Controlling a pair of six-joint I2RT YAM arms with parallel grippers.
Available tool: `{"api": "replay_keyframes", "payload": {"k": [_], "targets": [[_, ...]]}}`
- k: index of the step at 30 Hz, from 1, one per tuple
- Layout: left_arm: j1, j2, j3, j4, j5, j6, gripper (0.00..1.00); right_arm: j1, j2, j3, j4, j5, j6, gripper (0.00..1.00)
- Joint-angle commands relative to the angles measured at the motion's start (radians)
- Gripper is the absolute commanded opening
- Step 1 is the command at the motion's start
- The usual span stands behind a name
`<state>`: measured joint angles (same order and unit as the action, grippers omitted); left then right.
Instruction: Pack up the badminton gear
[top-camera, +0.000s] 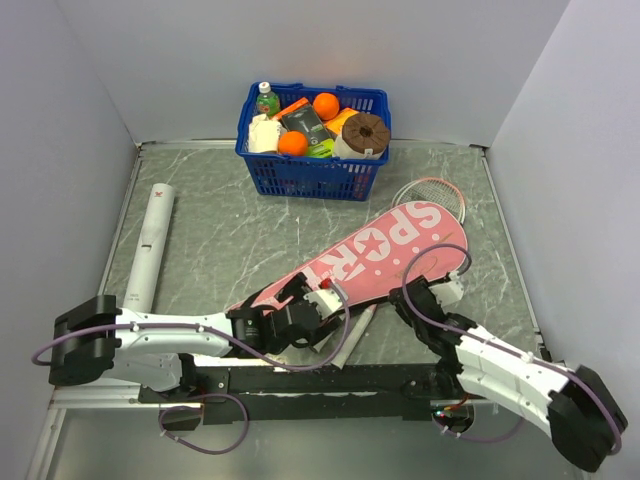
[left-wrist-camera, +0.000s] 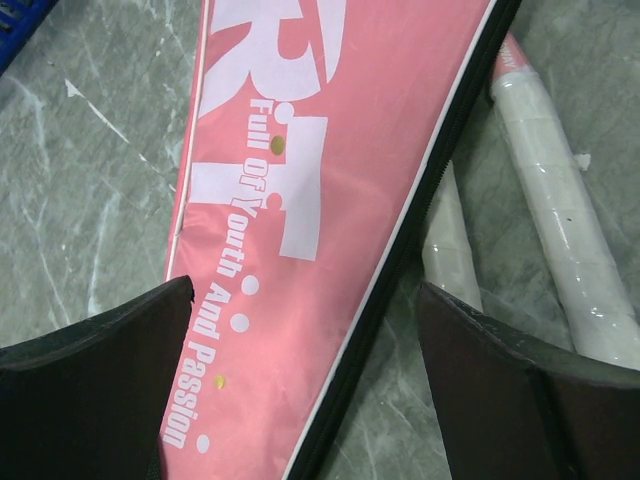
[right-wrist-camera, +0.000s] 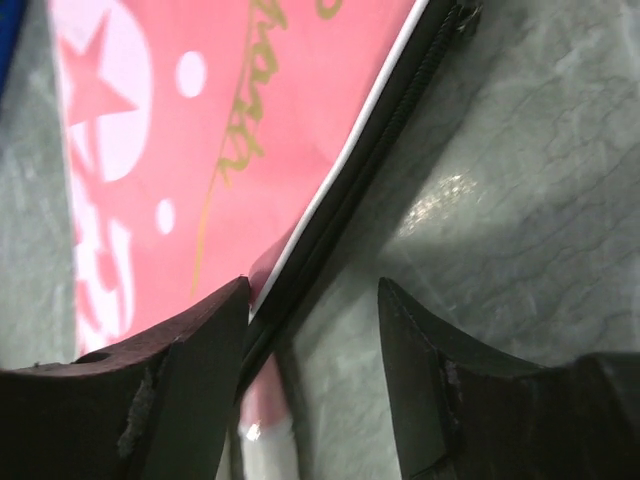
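Note:
The pink "SPORT" cover (top-camera: 385, 248) lies diagonally on the table, wide end at the back right. A racket head (top-camera: 432, 190) sticks out behind that end. White racket handles (top-camera: 345, 338) lie beside its narrow end; they also show in the left wrist view (left-wrist-camera: 560, 215). My left gripper (top-camera: 322, 298) is open over the narrow end, and the cover (left-wrist-camera: 300, 200) lies between its fingers (left-wrist-camera: 100, 380). My right gripper (top-camera: 445, 288) is closing at the cover's black edge (right-wrist-camera: 345, 205), with a pink-white handle (right-wrist-camera: 265, 425) below. The white tube (top-camera: 150, 245) lies at the left. No shuttlecocks are in view.
A blue basket (top-camera: 310, 172) of groceries stands at the back centre. Grey walls close in the table on the left, back and right. A black rail (top-camera: 330, 380) with cables runs along the near edge between the arm bases.

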<state>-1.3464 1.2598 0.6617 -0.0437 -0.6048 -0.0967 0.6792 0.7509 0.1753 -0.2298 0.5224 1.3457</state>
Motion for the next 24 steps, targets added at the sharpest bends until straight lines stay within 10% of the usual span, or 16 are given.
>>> {"api": "replay_keyframes", "payload": {"k": [1, 12, 24], "targets": [[-0.007, -0.026, -0.013, 0.090, 0.040, 0.029, 0.96, -0.013, 0.088, 0.033, 0.122, 0.077, 0.010, 0.52], [-0.022, 0.052, 0.041, 0.058, -0.053, 0.020, 0.97, -0.073, 0.013, 0.101, 0.170, 0.145, -0.224, 0.00], [-0.034, 0.193, 0.071, 0.162, -0.150, 0.175, 0.97, -0.125, 0.005, 0.199, 0.176, -0.025, -0.427, 0.00]]}}
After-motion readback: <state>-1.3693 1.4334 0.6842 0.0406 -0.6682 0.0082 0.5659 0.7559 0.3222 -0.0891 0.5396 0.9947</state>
